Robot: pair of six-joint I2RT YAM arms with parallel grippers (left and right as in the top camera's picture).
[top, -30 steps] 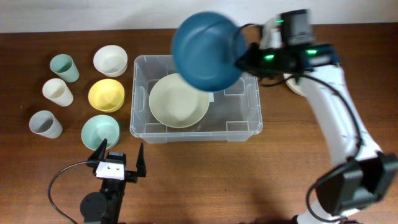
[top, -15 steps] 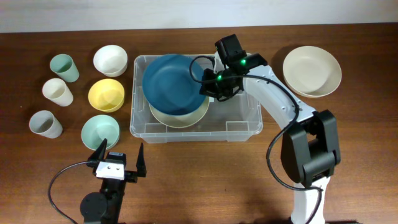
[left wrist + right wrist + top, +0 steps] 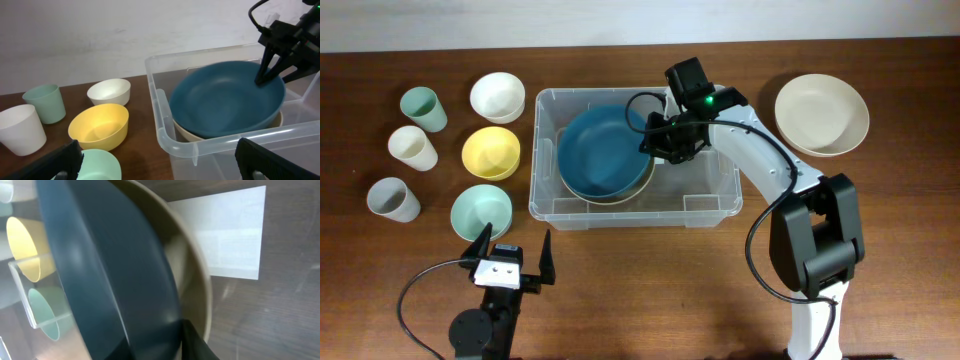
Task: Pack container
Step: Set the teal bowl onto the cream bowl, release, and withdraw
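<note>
Container [image 3: 705, 192] of clear plastic sits at the middle of the table, its long side across the robot's front. Nearest the robot, at the table's near edge and apart from every dish, the left gripper [image 3: 515, 240] hangs with its jaws spread wide around nothing. Just beyond it stands a mint bowl [image 3: 482, 210], with a grey cup [image 3: 393, 199] to that bowl's left. Next comes the bin itself: a cream bowl [image 3: 191, 133] lies in its left half, and a blue bowl [image 3: 605, 150] is nested in that one, slightly tilted. The right gripper [image 3: 652, 140] reaches down inside the bin from the far right side, and its jaws are opening to let go of the blue bowl's right rim. The right wrist view, blurred, shows a white label [image 3: 235, 235] on the bin's bottom beside the stacked bowls. Left of the bin sits a yellow bowl [image 3: 491, 152], beside a cream cup [image 3: 412, 147]. Farther back stand a green cup [image 3: 423, 109] and a white bowl [image 3: 498, 97]. Far right of the bin, well apart, rests a second cream bowl [image 3: 822, 114].
</note>
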